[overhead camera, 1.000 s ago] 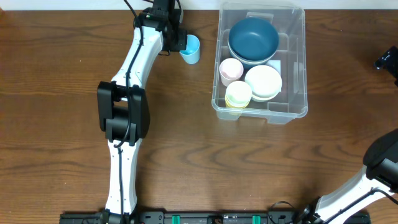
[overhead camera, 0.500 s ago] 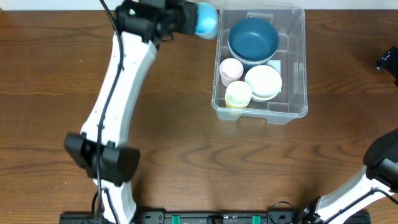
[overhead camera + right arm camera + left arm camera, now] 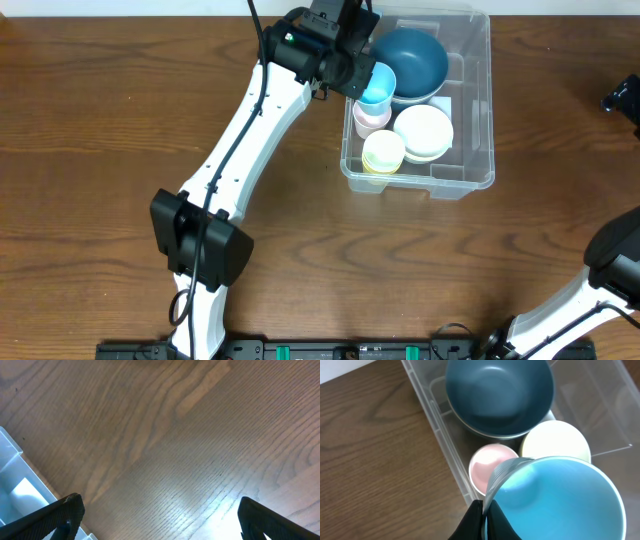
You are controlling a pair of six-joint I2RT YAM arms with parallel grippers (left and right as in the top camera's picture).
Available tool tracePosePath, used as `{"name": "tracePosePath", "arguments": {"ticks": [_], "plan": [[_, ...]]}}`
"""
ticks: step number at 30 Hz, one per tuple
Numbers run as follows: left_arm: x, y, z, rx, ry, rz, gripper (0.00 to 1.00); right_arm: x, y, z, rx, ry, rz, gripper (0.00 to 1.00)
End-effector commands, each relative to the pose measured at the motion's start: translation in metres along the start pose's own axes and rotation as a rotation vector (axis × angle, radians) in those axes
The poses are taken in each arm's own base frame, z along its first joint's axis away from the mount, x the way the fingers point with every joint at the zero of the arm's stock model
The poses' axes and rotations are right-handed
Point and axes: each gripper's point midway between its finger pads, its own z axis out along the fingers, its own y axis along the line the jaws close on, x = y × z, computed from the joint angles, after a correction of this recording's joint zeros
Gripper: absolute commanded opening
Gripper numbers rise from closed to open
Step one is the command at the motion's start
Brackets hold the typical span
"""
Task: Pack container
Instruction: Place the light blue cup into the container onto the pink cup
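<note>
The container [image 3: 474, 100] is a clear plastic bin at the back right of the table. Inside it are a dark blue bowl [image 3: 415, 58], a white bowl [image 3: 424, 132], a pink cup [image 3: 368, 119] and a yellow-green cup [image 3: 383, 152]. My left gripper [image 3: 352, 72] is shut on the rim of a light blue cup [image 3: 378, 84], which hangs over the bin's left side just above the pink cup. In the left wrist view the blue cup [image 3: 560, 495] is pinched by my gripper [image 3: 485, 516] above the pink cup [image 3: 487, 467], near the bin wall [image 3: 435, 425]. My right gripper [image 3: 160, 515] is open over bare wood.
The right arm [image 3: 612, 262] rises from the front right corner, its dark end [image 3: 622, 97] at the far right edge. A corner of the bin [image 3: 15, 485] shows at the lower left of the right wrist view. The left arm [image 3: 250, 130] crosses the table's middle left.
My left arm lifted the blue cup from the table left of the bin and swung it right, over the bin's left side above the pink cup. The right arm stayed still.
</note>
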Motion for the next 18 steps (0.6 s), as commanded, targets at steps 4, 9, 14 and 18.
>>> {"name": "tracePosePath", "arguments": {"ticks": [4,9,14,18], "plan": [[0.005,0.010,0.025,-0.017,0.028,0.008,0.06,-0.001,0.000,-0.006,-0.007,-0.011,0.012,0.99],[0.011,0.012,0.039,-0.017,0.057,0.004,0.06,-0.001,0.000,-0.006,-0.007,-0.011,0.012,0.99],[0.011,0.012,0.040,-0.017,0.056,0.004,0.24,-0.001,0.000,-0.006,-0.007,-0.011,0.012,0.99],[0.010,0.012,0.040,-0.018,0.052,0.004,0.42,-0.001,0.000,-0.006,-0.007,-0.011,0.012,0.99]]}}
